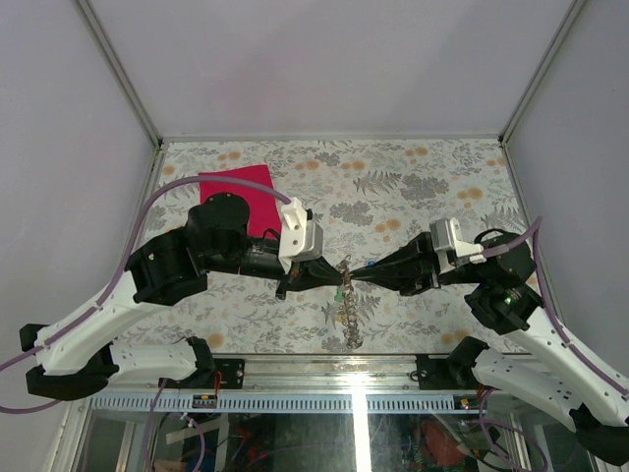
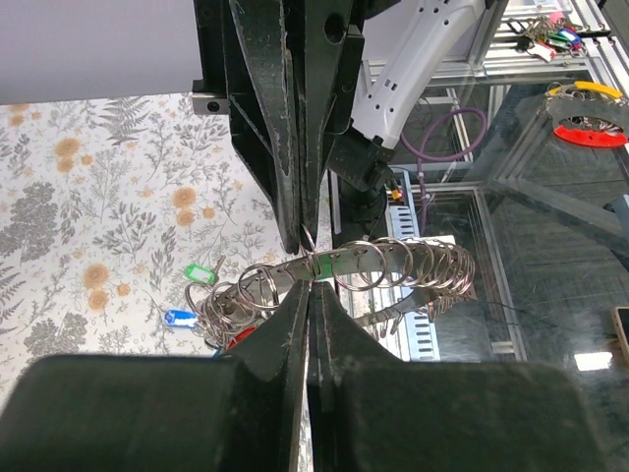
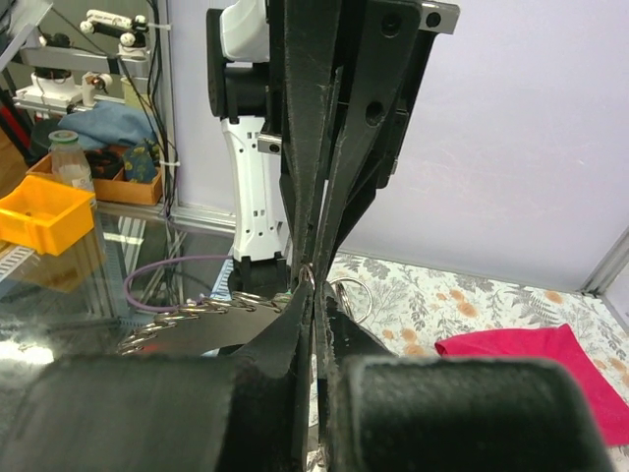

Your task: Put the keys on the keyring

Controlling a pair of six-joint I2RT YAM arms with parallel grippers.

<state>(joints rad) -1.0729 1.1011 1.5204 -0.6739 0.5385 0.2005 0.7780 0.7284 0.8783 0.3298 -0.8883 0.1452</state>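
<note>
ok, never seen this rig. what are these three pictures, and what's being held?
Two robot arms sit bolted at the near edge of a floral table. The overhead view looks down on both; the other two come from a camera on each wrist, looking along its own fingers. The left hand and the right hand meet mid-table, both shut on the keyring, a grey metal band strung with small rings. It hangs between them, trailing toward the near edge. Keys with green and blue tags dangle from it. A magenta cloth lies behind the left arm.
</note>
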